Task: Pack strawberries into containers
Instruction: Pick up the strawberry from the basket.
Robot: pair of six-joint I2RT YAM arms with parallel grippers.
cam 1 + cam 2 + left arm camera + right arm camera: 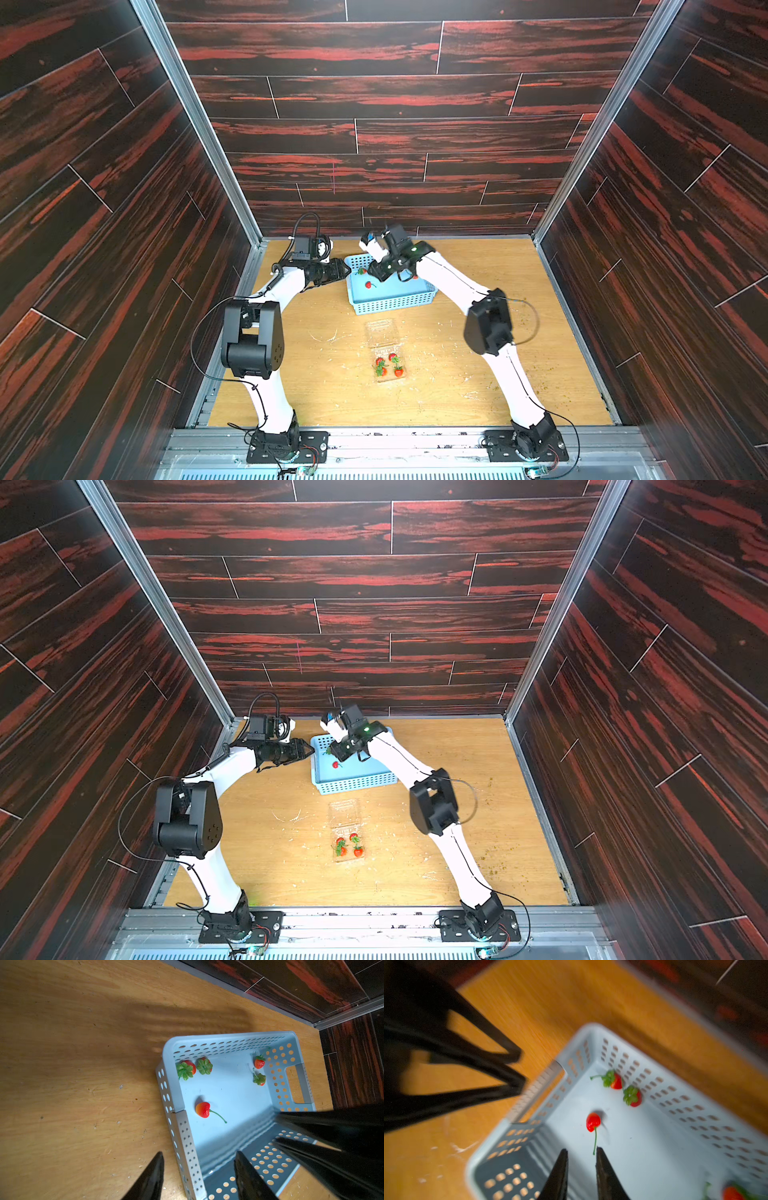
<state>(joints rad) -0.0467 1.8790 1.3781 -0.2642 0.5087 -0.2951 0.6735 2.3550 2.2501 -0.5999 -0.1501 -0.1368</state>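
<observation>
Nearest me, the clear thin-plastic clamshell box (380, 334) lies open on the scuffed wooden tabletop (478, 386), with four glossy strawberries (398, 372) in its tray. Beyond it, five more sit in the perforated blue plastic basket (390, 305). The right gripper (581, 1150), jaws narrowly apart and empty, points at a long-stemmed berry (593, 1122). I'd say this is the picking step, and the next move calls for a fine pinch. The left gripper (199, 1152) hovers open astride the basket's wall.

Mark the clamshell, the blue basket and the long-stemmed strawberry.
clear clamshell (380, 332): in a top view, on its open lid.
light blue basket (234, 1088): left wrist view, on its bare floor.
long-stemmed strawberry (202, 1110): left wrist view, on its red body.
</observation>
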